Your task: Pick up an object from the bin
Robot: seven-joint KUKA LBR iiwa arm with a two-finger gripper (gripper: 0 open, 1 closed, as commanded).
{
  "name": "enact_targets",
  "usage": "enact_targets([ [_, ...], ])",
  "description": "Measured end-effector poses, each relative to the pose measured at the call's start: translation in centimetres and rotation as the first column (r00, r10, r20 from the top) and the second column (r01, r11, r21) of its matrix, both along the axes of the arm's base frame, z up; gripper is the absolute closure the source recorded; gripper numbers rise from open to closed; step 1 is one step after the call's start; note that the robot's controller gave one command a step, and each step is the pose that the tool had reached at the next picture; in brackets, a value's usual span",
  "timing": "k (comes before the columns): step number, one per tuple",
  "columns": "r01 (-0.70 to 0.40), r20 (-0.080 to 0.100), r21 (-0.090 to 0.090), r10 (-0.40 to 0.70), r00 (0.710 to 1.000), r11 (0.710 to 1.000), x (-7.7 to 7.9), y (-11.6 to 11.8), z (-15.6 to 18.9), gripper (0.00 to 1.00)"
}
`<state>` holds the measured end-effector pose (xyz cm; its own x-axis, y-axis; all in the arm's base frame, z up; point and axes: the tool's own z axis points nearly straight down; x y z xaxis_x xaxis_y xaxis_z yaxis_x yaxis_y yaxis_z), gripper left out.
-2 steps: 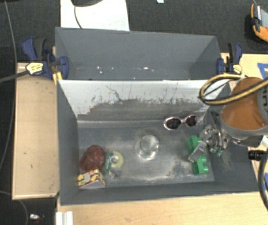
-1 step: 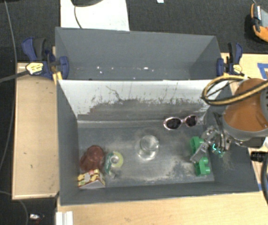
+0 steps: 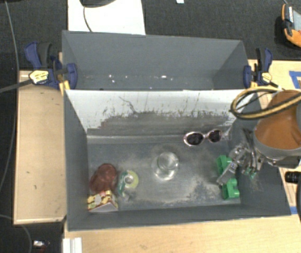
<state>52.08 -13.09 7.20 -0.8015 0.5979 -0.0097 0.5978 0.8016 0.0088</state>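
Gripper (image 3: 233, 168) is seen low at the right end of the grey bin (image 3: 155, 215), over a green plastic piece (image 3: 230, 190) lying on the floor there. Whether it is open or closed cannot be told. Sunglasses (image 3: 203, 137) are noted just behind, by the back wall.

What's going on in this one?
A robot arm reaches into the grey bin from the right, its gripper low over a green thing at the bin's right side. Sunglasses lie by the back wall, a clear glass in the middle, and a brown lump, a round thing and a little box at front left.
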Motion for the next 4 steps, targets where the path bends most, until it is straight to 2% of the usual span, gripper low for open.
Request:
enact_targets([
  [4,0.021,0.0,0.01,-0.021,1.0,1.0,-0.05,-0.88,0.34,1.0],
])
